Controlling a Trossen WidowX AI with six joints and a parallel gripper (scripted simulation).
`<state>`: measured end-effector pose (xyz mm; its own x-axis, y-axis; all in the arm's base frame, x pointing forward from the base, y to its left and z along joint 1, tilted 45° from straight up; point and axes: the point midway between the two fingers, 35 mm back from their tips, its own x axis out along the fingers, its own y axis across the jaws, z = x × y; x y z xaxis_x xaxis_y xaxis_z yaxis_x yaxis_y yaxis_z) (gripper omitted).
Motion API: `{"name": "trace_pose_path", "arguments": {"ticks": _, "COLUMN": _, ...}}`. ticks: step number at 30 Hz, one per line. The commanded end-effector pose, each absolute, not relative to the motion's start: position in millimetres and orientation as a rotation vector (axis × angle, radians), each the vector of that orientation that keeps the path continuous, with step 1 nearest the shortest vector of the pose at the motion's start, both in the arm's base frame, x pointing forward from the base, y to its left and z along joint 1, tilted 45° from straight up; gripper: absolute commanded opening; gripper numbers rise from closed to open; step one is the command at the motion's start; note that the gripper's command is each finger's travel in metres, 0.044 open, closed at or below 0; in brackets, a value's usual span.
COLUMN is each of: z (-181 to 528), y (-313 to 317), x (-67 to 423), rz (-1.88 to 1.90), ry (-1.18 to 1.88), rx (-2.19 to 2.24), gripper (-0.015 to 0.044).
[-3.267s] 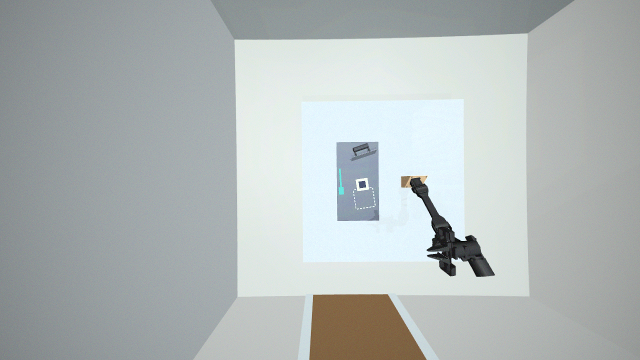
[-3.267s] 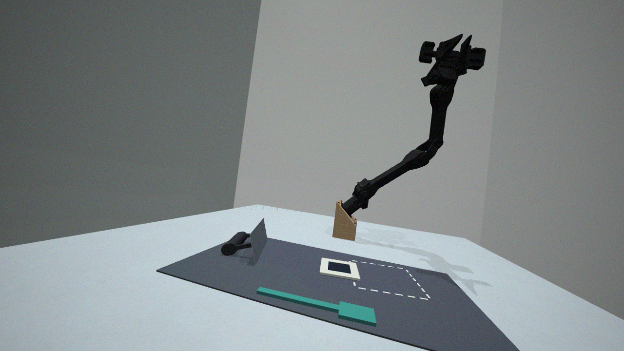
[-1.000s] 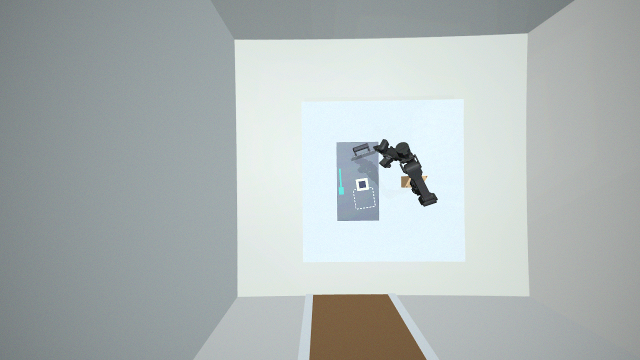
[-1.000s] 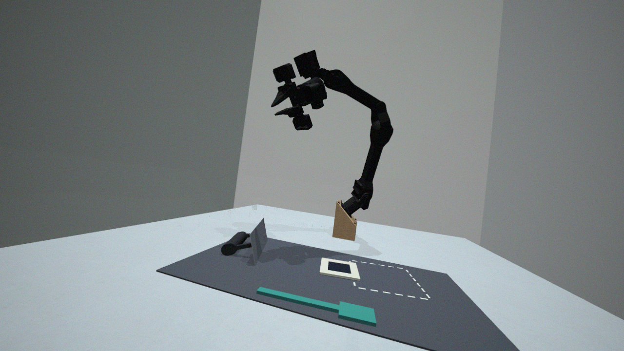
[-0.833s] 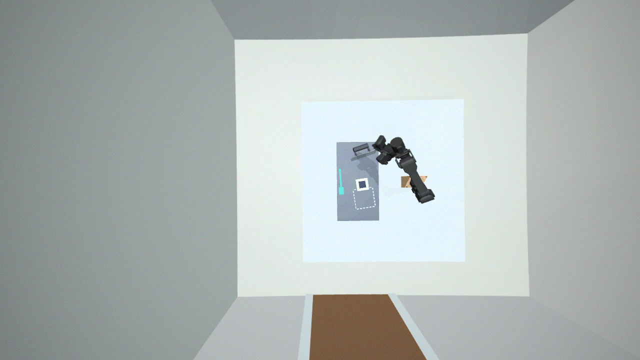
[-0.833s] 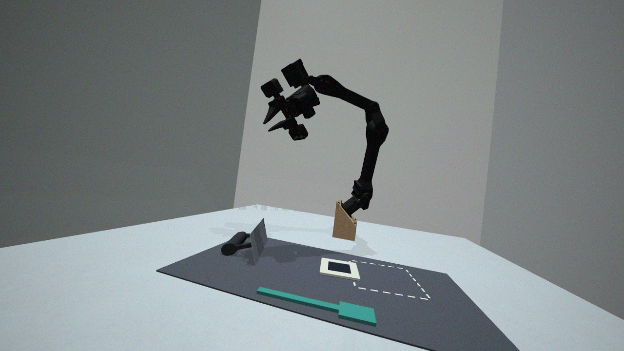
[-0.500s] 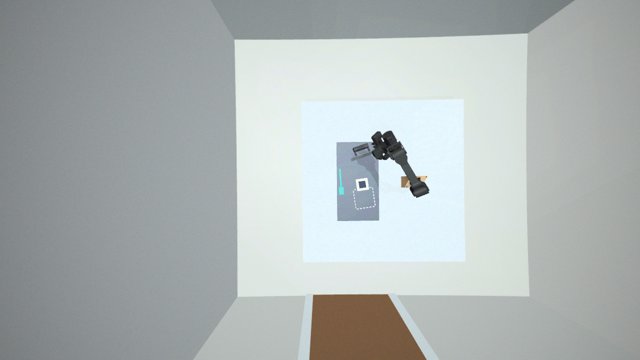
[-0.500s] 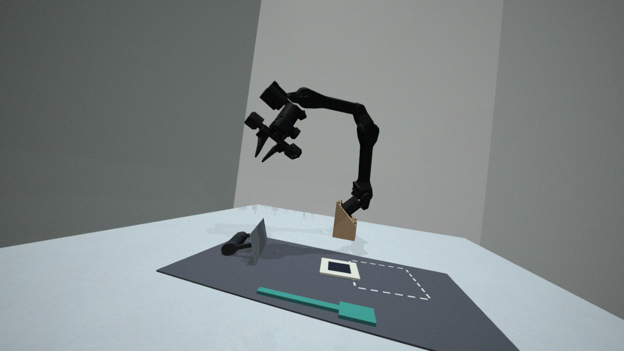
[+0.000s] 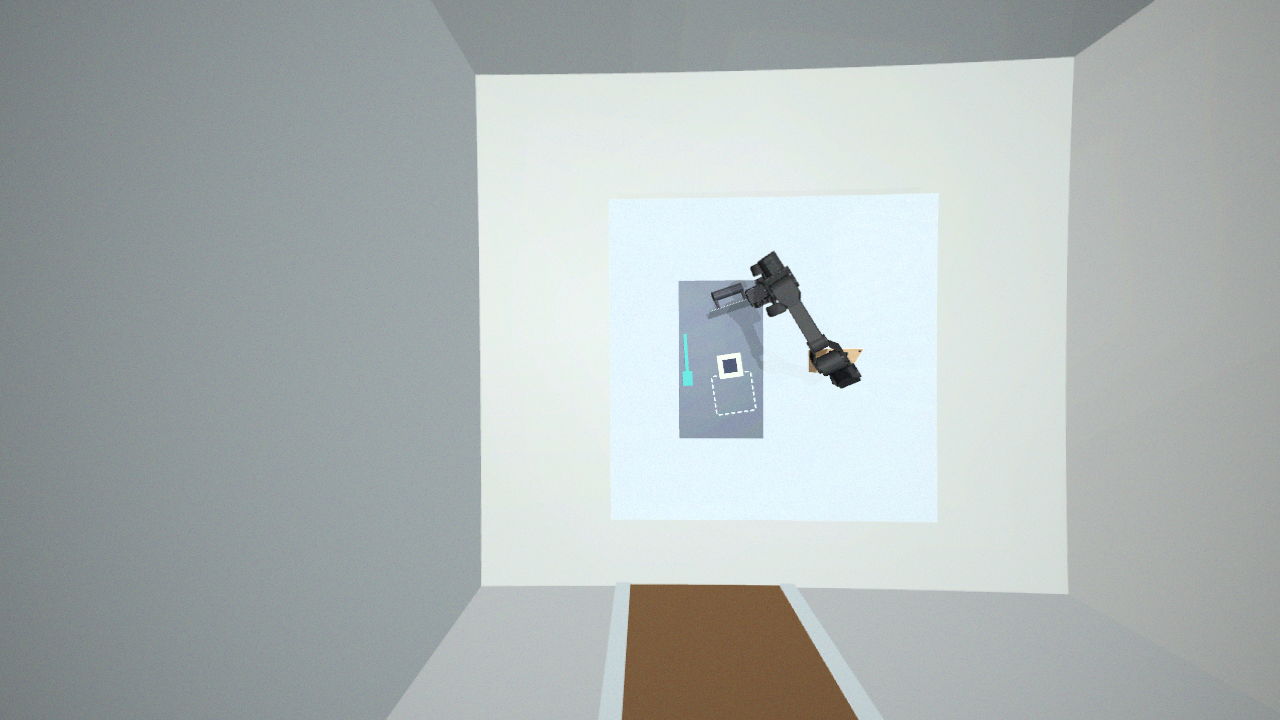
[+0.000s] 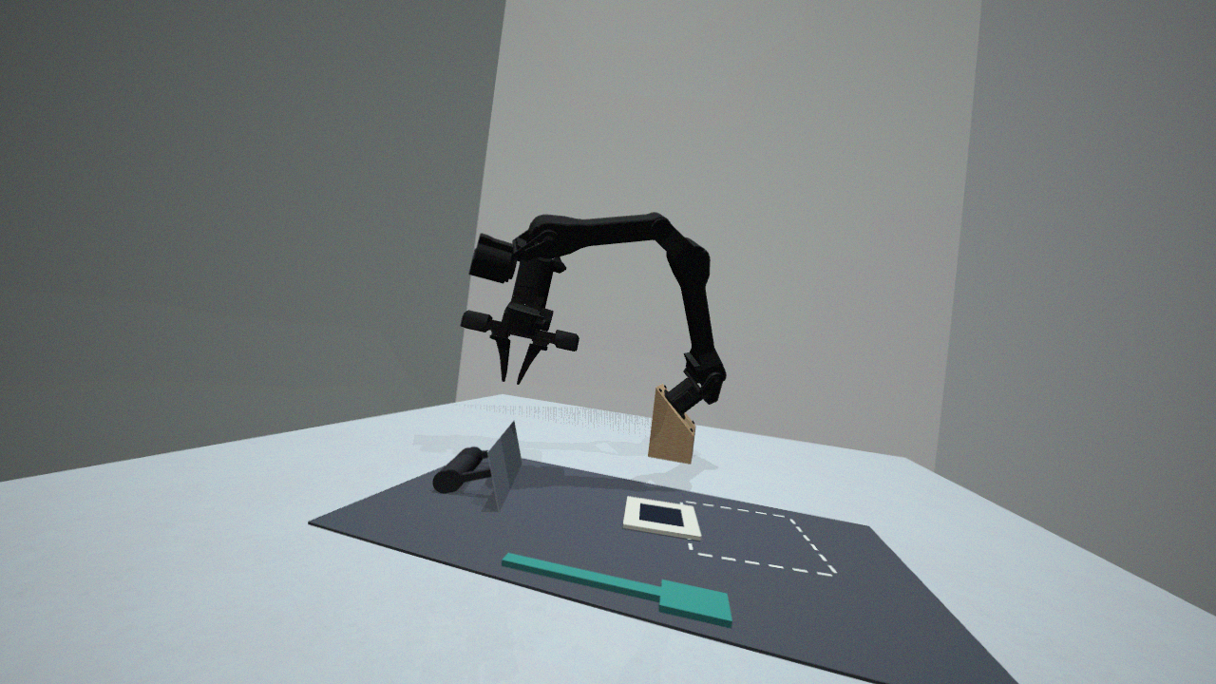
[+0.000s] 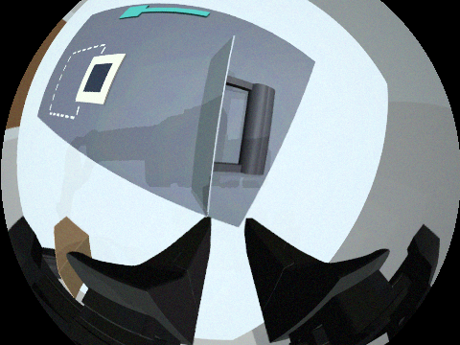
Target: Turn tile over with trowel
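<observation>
The trowel (image 9: 728, 295) (image 10: 503, 464) (image 11: 215, 128) has a grey blade and a dark round handle. It rests tipped up on its blade edge at the far end of the dark mat (image 9: 698, 420) (image 10: 552, 510) (image 11: 167, 71). My gripper (image 9: 757, 291) (image 10: 511, 378) (image 11: 228, 224) hangs well above it, pointing down, fingers a little apart and empty. The white tile (image 9: 729, 364) (image 10: 661, 516) (image 11: 100, 79) lies flat with its dark marked side up. It sits at one end of the dashed outline (image 9: 733, 412) (image 10: 765, 562) (image 11: 64, 115).
A flat teal paddle-shaped tool (image 9: 686, 358) (image 10: 595, 579) (image 11: 169, 11) lies along the mat's near side. The arm's tan wedge base (image 9: 854, 353) (image 10: 672, 429) (image 11: 71, 243) stands on the pale table (image 9: 805, 465) (image 10: 170, 553) behind the mat.
</observation>
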<state>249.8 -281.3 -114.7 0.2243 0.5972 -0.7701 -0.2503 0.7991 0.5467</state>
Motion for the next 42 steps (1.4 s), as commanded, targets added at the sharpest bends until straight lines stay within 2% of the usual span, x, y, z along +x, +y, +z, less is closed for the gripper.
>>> {"name": "trace_pose_path", "arguments": {"ticks": 1, "z": -133.0, "y": -258.8, "x": 236.5, "rz": 0.64, "ry": 1.282, "rx": 0.451, "gripper": 0.01}}
{"name": "trace_pose_path", "arguments": {"ticks": 42, "z": -160.8, "y": -232.0, "x": 246.4, "rz": 0.643, "ry": 1.279, "rx": 0.452, "gripper": 0.01}}
